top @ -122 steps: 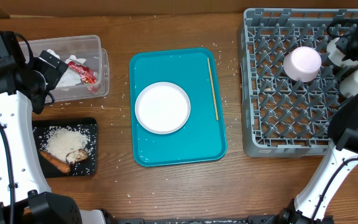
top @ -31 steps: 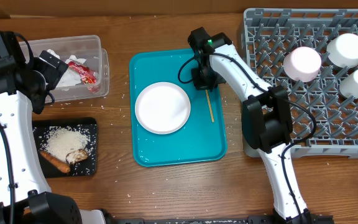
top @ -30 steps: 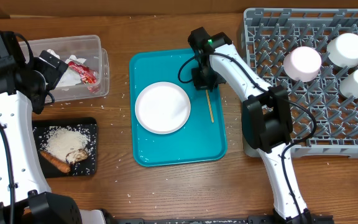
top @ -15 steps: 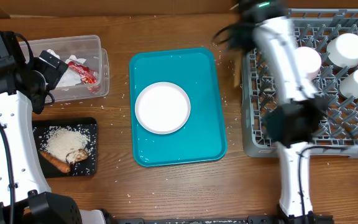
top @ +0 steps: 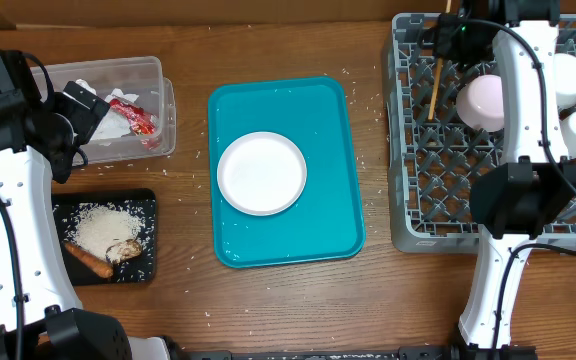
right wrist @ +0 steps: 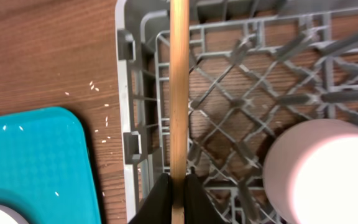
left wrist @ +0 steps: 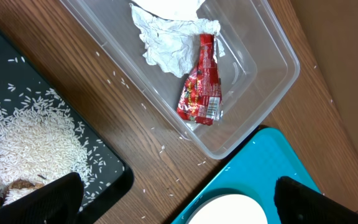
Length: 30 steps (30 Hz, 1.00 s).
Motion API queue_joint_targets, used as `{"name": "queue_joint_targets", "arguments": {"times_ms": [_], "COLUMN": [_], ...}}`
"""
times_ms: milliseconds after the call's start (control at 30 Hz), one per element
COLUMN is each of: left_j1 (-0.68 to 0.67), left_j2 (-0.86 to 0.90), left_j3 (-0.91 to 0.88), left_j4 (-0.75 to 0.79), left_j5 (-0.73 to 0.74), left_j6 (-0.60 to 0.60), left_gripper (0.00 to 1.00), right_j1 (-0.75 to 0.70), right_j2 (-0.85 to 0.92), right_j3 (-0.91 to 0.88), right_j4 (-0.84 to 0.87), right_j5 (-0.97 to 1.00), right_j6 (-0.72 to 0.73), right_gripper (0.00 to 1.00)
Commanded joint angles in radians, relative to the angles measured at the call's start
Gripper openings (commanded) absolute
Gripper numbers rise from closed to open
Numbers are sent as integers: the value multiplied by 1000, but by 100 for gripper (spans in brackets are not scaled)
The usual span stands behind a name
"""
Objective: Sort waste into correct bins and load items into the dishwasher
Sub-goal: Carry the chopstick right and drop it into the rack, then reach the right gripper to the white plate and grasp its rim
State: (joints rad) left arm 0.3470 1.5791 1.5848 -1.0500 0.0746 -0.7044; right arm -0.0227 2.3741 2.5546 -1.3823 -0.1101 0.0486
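Right gripper (right wrist: 178, 188): at the bottom edge of the wrist view, fingers pinched together on the wooden stick (right wrist: 179, 93).
Stick position: upper right of the overhead frame, hanging over the left columns of the grey dish rack (top: 400, 150), just inside its left wall. An upturned pale pink bowl (top: 486, 102) sits close on its right.
Tip contact: probably above the grid floor. The wrist view is too foreshortened to confirm.
Left gripper (left wrist: 179, 202): fingers wide apart and empty, parked over the clear tub (left wrist: 260, 81) at the upper left. The red wrapper (left wrist: 201, 87) and a napkin (left wrist: 166, 43) lie inside the tub.
White plate (top: 261, 173): on the teal tray (top: 298, 235), centre frame, not yet loaded.

Risks:
- Stick is thinner than the grid openings. Released end-on, it may drop through to the table.
- Released near the wall, it may tip out over the rim.
- Drift to the right would knock the bowl.
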Motion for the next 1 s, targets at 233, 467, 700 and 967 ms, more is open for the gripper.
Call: {"name": "queue_joint_targets", "arguments": {"times_ms": [233,467,700,967], "left_j1": [0,0,0,0], "left_j2": [-13,-13,-13,-13], "left_j3": [18,18,18,18], "left_j4": [2,2,2,2], "left_j5": [-7,-7,-7,-7], "left_j6": [-6,-6,-6,-6], "left_gripper": [100,100,100,100], "right_j1": [27,51,176,395], "right_j2": [-6,-43,-55,-55], "right_j3": [-100,-72,-96,-331], "right_j4": [11,-48,-69,85], "right_j5": [-77,-272,-348,-172], "right_j6": [-22,7,7,98], "right_gripper": [60,59,69,100]}}
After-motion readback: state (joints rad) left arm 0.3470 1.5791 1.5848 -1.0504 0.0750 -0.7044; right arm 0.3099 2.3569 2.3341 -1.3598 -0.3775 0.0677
